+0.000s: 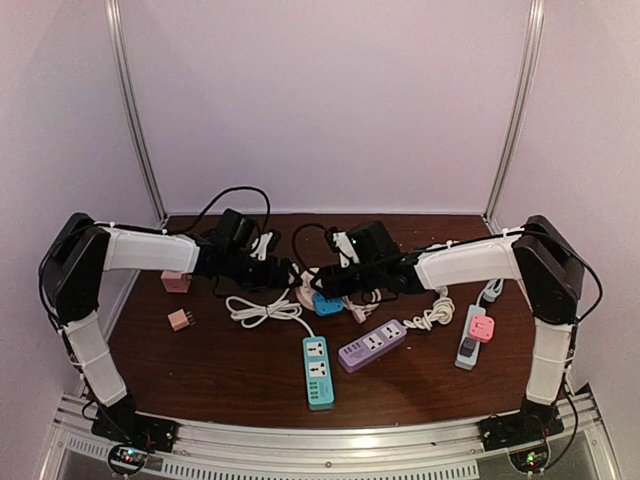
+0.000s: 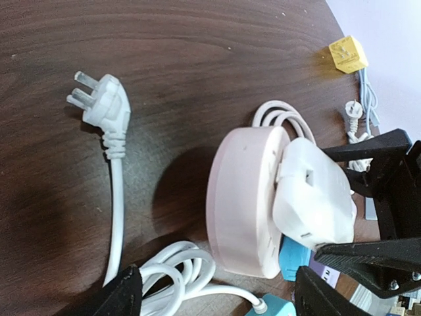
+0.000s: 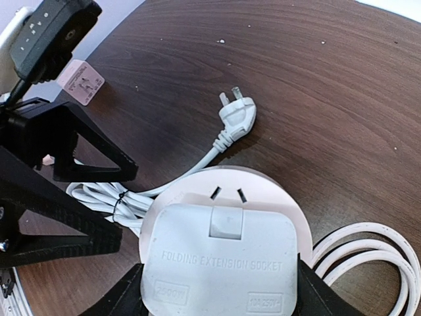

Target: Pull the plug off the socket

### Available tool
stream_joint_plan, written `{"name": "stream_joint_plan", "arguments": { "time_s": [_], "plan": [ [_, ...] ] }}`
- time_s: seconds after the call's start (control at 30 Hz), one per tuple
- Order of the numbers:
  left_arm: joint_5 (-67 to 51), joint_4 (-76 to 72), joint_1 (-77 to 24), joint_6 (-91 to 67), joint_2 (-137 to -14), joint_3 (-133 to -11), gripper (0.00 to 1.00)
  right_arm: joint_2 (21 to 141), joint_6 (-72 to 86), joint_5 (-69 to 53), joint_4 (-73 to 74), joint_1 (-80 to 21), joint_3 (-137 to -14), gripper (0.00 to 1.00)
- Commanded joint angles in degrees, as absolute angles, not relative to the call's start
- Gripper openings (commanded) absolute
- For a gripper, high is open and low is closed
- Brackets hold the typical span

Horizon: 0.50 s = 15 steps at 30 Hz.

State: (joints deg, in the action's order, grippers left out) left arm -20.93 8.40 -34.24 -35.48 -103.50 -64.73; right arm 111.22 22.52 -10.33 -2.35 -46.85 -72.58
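A round pale pink socket (image 2: 243,197) is held tilted above the dark wooden table (image 2: 197,52), with a white folding plug block (image 2: 312,197) seated in its face. It also shows in the top view (image 1: 303,293). My right gripper (image 3: 222,296) is shut on the white plug block (image 3: 220,260), one black finger against each side. My left gripper (image 2: 217,296) is open. Its fingers (image 2: 125,293) stand either side of the socket's near edge and the teal strip's coiled white cord (image 2: 171,270), without touching the socket. The left gripper's fingers (image 3: 72,151) also show in the right wrist view.
The teal strip's loose white plug (image 2: 102,105) lies on the table. A teal strip (image 1: 318,371), a purple strip (image 1: 372,345) and a grey strip with a pink adapter (image 1: 482,328) lie in front. Pink cube adapters (image 1: 181,320) lie left, a yellow one (image 2: 348,54) lies behind.
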Motion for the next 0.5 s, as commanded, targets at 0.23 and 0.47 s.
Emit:
{"name": "stream_joint_plan", "arguments": {
  "time_s": [0.23, 0.47],
  "plan": [
    [-29.7, -5.2, -33.6, -40.2, -106.0, -61.7, 0.74, 108.0, 27.4, -20.1, -12.3, -44.4, -69.8, 0.25],
    [-31.0, -8.1, -33.6, -42.6, -108.1, -61.3, 0.61, 107.8, 28.7, -21.2, -13.7, -44.2, -69.1, 0.25]
  ]
}}
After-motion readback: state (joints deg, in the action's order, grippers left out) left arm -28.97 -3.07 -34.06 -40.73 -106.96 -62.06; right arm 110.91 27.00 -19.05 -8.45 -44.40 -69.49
